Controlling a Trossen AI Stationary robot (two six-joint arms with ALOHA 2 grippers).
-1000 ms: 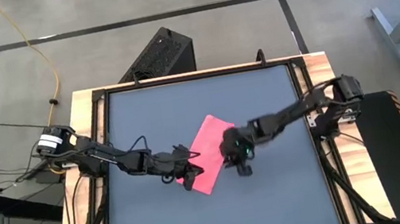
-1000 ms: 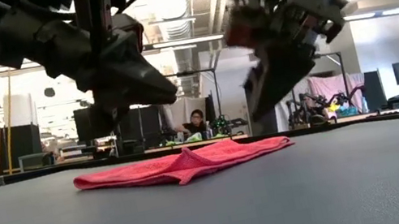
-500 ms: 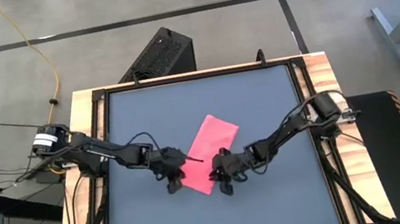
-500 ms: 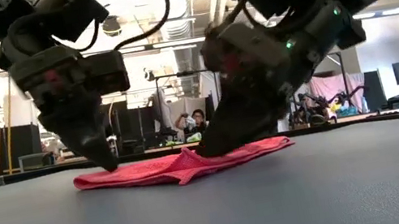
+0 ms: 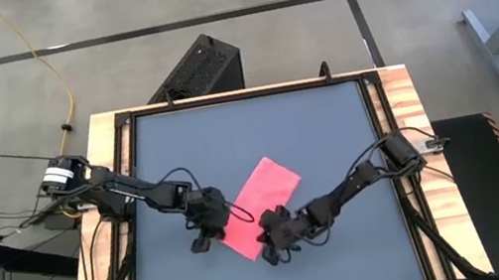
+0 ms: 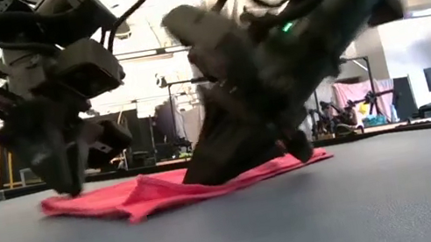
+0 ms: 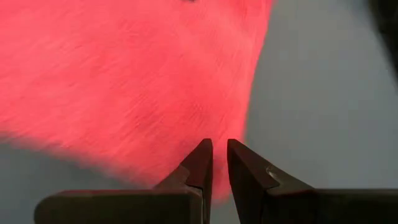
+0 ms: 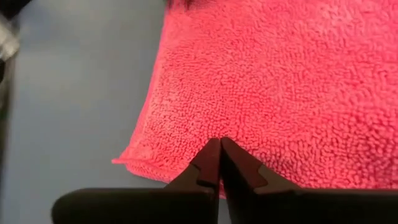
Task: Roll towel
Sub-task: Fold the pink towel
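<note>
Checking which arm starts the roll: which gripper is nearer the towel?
Neither clearly. The right gripper is shut on the towel at its near corner; the left gripper is at its left corner, almost shut.

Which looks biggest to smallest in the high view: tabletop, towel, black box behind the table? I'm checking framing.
1. tabletop
2. black box
3. towel
The box and towel look close in size, so their order is unsure.

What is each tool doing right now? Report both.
Left tool: closed but empty, by the towel's edge.
Right tool: closed on the towel's near edge.
</note>
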